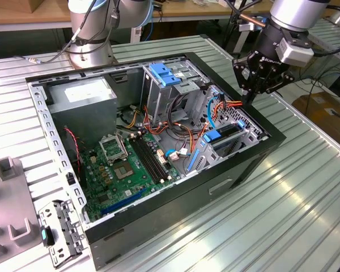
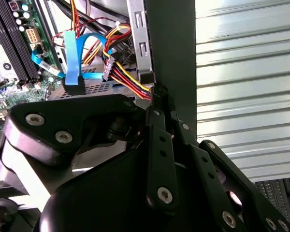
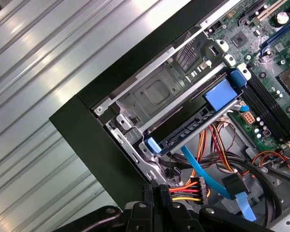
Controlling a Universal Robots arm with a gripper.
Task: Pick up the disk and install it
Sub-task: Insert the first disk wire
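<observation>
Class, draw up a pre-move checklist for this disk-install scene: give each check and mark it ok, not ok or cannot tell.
1. Gripper above the case's far corner, at the exterior view's right: ok.
2. Gripper shut, holding nothing: ok.
3. Disk sitting in the drive cage: ok.
4. Disk fully seated: cannot tell.
5. Blue cable and power wires lie near the gripper: not ok.
6. Gripper touching the case wall: cannot tell.

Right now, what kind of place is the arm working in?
Most likely a robotics lab or test workshop: an open computer case lies on a ribbed aluminium table, wooden workbenches stand behind, and the end effector hovers at the case's edge.
</observation>
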